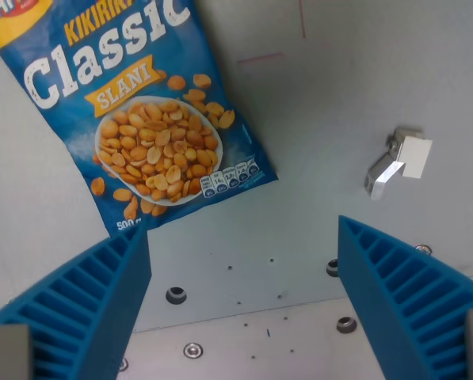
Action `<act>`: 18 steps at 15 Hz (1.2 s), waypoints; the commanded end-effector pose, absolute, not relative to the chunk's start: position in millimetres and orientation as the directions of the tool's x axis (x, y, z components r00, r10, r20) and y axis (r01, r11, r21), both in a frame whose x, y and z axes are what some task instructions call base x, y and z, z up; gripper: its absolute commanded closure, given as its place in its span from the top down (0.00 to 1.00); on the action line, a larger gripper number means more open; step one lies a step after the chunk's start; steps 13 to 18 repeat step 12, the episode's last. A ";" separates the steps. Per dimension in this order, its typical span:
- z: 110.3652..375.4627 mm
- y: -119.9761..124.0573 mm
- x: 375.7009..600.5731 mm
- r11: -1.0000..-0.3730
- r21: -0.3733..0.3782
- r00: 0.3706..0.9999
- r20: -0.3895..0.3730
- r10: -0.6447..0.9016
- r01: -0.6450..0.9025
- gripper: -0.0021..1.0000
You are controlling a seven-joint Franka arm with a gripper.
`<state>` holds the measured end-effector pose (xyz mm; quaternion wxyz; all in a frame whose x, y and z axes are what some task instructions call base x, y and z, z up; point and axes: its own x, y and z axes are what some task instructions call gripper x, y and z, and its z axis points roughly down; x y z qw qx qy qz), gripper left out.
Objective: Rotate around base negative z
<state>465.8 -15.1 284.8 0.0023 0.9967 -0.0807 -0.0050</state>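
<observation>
Bag, blue, peanut-printed, tilted

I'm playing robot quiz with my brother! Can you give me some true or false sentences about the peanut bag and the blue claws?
1. The peanut bag is blue with a picture of peanuts on it. True.
2. The gripper is squeezing the bag. False: its blue fingers stand wide apart with nothing between them.
3. The bag lies in the upper part of the wrist view's left. True.
4. A small white and silver piece sits on top of the bag. False: it lies apart on the grey table, toward the wrist view's right.
5. The bag says "Classic". True.
</observation>
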 end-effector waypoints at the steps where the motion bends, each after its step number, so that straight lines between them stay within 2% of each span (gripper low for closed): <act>1: 286.4 -15.4 465.9 -0.948 0.002 0.948 -0.007 -0.318 -0.318 1.00; 12: 286.4 -15.4 465.9 -0.891 0.002 0.891 -0.008 -0.453 -0.453 1.00; 18: 286.4 -15.4 465.9 -0.891 0.002 0.891 -0.008 -0.453 -0.453 1.00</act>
